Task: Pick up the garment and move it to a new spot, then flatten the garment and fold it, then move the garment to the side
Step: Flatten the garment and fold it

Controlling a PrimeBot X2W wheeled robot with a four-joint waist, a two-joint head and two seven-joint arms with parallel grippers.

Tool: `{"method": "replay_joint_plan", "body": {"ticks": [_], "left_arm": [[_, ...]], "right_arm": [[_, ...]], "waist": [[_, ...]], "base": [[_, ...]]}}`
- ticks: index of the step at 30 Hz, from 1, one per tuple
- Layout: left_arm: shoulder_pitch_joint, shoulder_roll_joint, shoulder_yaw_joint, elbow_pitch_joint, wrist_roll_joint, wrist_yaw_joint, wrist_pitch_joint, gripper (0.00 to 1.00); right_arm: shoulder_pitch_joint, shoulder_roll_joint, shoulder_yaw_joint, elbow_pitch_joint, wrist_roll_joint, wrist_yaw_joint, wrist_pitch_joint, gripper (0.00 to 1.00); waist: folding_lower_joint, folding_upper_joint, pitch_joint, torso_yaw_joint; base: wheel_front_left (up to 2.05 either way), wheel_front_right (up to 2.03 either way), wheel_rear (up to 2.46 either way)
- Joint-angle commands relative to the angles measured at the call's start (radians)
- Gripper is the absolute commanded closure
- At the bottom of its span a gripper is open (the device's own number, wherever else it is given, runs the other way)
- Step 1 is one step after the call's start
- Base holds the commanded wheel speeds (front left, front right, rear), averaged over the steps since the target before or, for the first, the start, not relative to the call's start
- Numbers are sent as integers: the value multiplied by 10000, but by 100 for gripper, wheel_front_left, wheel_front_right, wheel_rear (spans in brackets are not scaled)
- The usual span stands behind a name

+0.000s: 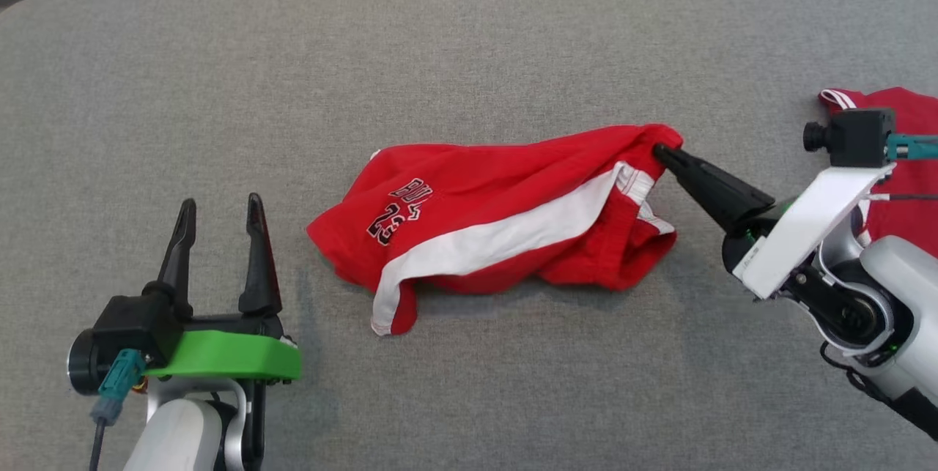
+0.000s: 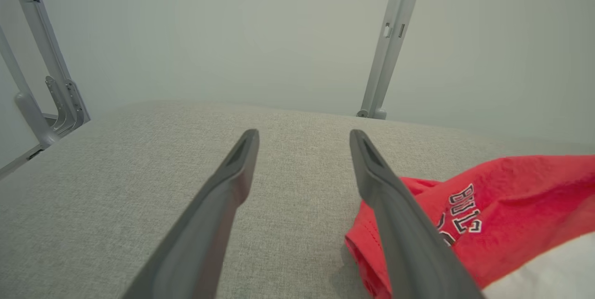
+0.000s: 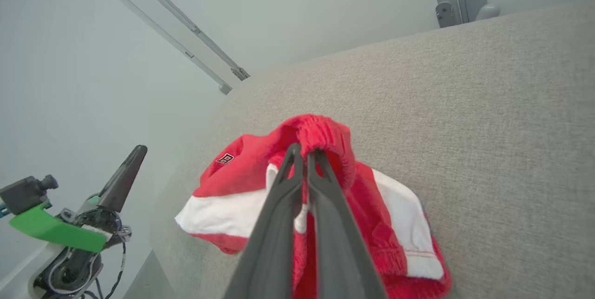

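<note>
garment (image 1: 498,214): red shorts with white side stripe and dark lettering, crumpled near the middle of the grey bench (image 1: 469,46), long axis running left to right in the head view.
right gripper (image 1: 665,152): fingers pressed together, pinching the gathered red edge at the garment's right end. That edge is seen bunched over the fingertips in the right wrist view.
left gripper (image 1: 220,211): fingers spread wide, nothing held. Positioned over the bench at lower left, apart from the garment's left end.
left wrist view: lettered corner of the garment seen just beside one finger; contact cannot be told.
second red garment (image 1: 912,112): white-trimmed, at the bench's right edge, partly hidden by the right arm.
</note>
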Motion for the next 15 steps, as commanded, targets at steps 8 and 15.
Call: {"method": "replay_joint_plan", "body": {"ticks": [8, 15], "left_arm": [[-762, -333, -222, 322, 197, -300, -69, 0], [-877, -436, -65, 492, 359, -441, -83, 0]], "right_arm": [[-643, 253, 301, 2211, 75, 2, 93, 100], [-773, 423, 786, 2950, -140, 2, -600, 0]], "waist": [[0, 0, 808, 563], [0, 0, 846, 500]], "base": [[0, 0, 0], [0, 0, 0]]}}
